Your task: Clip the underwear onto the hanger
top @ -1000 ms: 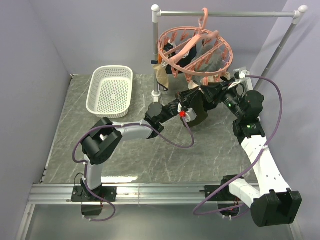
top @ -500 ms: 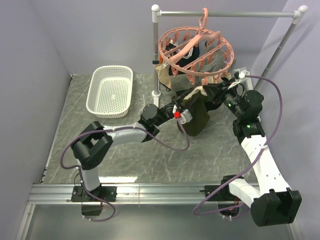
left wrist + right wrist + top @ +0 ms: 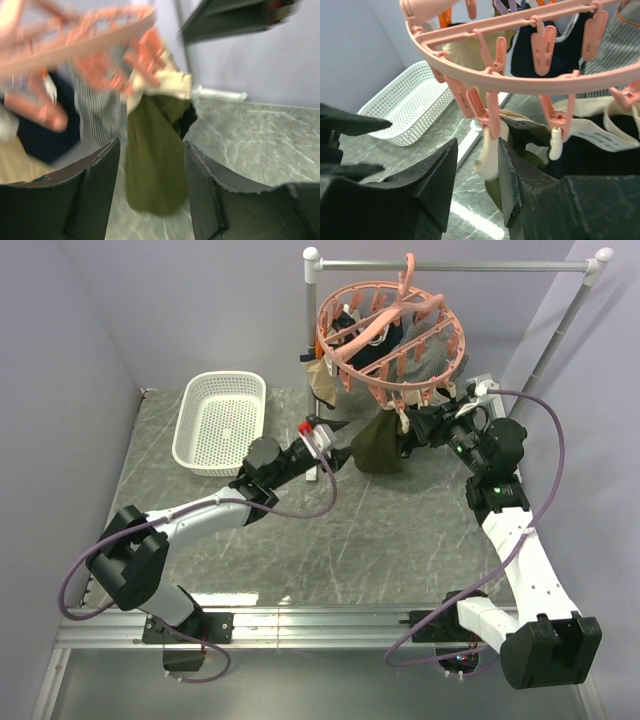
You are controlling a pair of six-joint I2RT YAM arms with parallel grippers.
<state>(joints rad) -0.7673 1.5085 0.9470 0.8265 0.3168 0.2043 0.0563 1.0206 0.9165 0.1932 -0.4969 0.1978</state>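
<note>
Toward the far edge of the tabletop [image 3: 400, 530], right of centre, the underwear [image 3: 380, 448] hangs lengthwise downward from a peg [image 3: 492, 112] of the hanger [image 3: 383, 325]. The left gripper [image 3: 340, 443], jaws wide and empty, faces it from just beside its left. The right gripper [image 3: 412, 425], nearer, has its jaws apart around that peg, gripping nothing I can see. Both wrist views show the waistband [image 3: 489, 155] at the peg; the left wrist view is blurred.

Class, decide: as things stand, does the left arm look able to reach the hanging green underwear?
Probably yes: the open left claw faces the underwear, with nothing visible between them.
</note>
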